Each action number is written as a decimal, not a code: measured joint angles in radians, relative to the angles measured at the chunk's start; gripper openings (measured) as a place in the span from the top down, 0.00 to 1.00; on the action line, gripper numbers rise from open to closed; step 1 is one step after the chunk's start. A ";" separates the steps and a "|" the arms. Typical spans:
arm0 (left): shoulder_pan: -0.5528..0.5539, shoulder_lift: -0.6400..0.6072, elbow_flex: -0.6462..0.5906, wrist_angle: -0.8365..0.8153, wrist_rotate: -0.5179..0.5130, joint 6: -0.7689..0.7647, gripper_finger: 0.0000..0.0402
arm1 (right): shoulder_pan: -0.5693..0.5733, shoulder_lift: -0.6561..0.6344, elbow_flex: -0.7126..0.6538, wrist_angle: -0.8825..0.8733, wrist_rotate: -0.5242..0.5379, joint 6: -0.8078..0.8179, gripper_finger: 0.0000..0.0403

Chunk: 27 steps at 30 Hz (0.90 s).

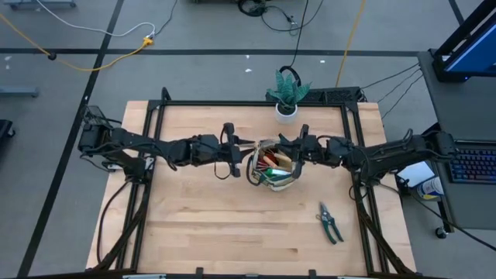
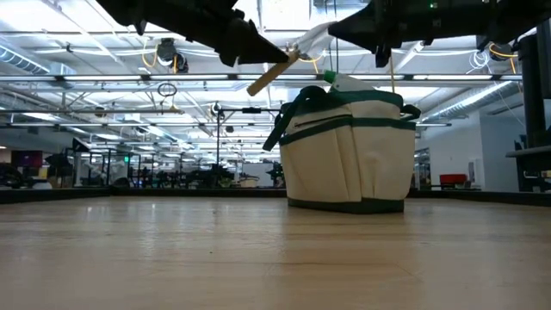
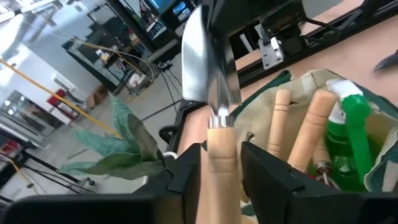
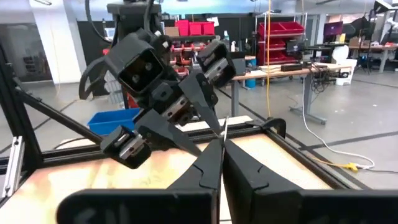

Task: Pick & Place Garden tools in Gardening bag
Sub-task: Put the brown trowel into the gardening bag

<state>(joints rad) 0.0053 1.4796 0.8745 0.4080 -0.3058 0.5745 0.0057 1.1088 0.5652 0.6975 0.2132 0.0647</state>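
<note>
A wooden-handled metal trowel (image 3: 206, 68) hangs in the air between my two grippers, above the left rim of the tan gardening bag (image 2: 349, 146). My left gripper (image 1: 236, 153) has the handle between its fingers. My right gripper (image 1: 288, 147) is shut on the blade's far end. The bag stands upright on its base at the table's middle. Two wooden handles (image 3: 298, 124), a green piece (image 3: 351, 118) and something red (image 1: 268, 163) stick out of it. Dark pruning shears (image 1: 331, 223) lie flat on the table, right of the bag and nearer the front edge. My left gripper has the trowel's wooden handle (image 3: 219, 158) between its two fingers, just behind the metal collar. It comes in about level from the table's left. The handle's free end (image 2: 263, 83) slants down behind the fingers, clear of the bag. My right gripper pinches the thin tip of the blade (image 4: 224, 127) between its two fingers, reaching in about level from the table's right. The blade shows edge-on as a pale line. The trowel is lifted clear, its blade end higher than its handle.
A green plant in a white pot (image 1: 287, 93) stands at the table's far edge behind the bag. A dark frame (image 1: 155, 116) runs along the table's sides. Bare wood lies in front of the bag and at the left.
</note>
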 joint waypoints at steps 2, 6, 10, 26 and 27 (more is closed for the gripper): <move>0.001 0.000 0.000 -0.013 -0.002 -0.025 0.66 | 0.002 -0.001 0.000 0.002 0.000 0.000 1.00; 0.001 0.000 0.000 -0.014 -0.007 -0.033 0.57 | 0.003 -0.001 0.000 -0.031 0.003 0.017 1.00; -0.001 0.000 0.000 -0.008 -0.013 -0.025 0.51 | 0.004 -0.014 0.000 -0.077 0.023 0.027 1.00; 0.013 0.000 0.000 -0.007 -0.063 -0.036 0.49 | 0.202 -0.245 0.000 -0.309 0.386 -0.024 1.00; 0.013 0.000 0.000 -0.007 -0.063 -0.036 0.49 | 0.223 -0.247 0.000 -0.325 0.415 -0.021 1.00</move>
<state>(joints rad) 0.0185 1.4796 0.8745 0.4013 -0.3683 0.5388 0.2288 0.8619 0.5652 0.3728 0.6282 0.0441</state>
